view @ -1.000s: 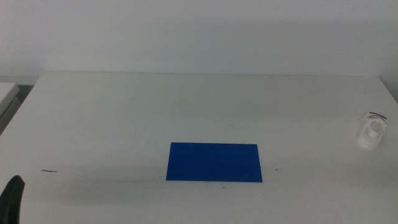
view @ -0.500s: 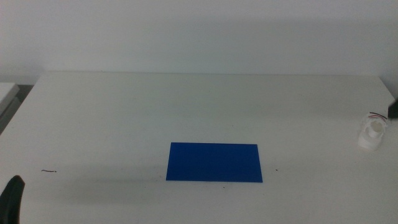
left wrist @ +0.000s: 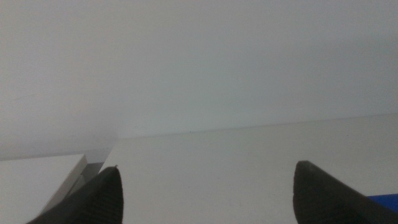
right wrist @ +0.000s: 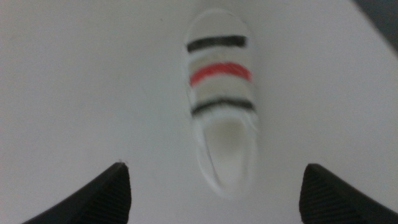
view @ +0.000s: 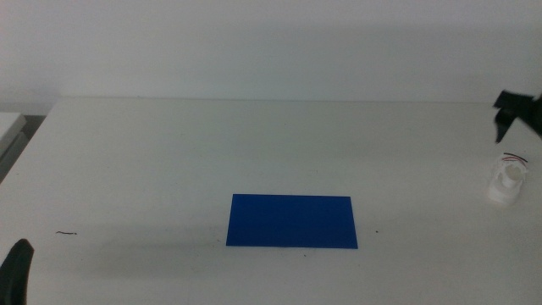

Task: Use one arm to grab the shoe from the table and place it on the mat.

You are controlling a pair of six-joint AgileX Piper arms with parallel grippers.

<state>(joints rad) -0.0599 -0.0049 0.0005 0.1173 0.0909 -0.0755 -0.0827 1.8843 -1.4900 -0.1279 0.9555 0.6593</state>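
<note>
A plain white matte desk [view: 169,161] stands before a bare pale wall, with a thin flat rectangular deep-blue mat [view: 292,221] lying just toward six o'clock of its centre. At three o'clock, near the desk's edge, lies the small white toy sneaker with red and black stripes [view: 506,180], and the right gripper [right wrist: 214,186] hangs above it, jaws spread wide and holding nothing. The left gripper [left wrist: 205,193] waits at seven o'clock, jaws likewise apart and empty.
</note>
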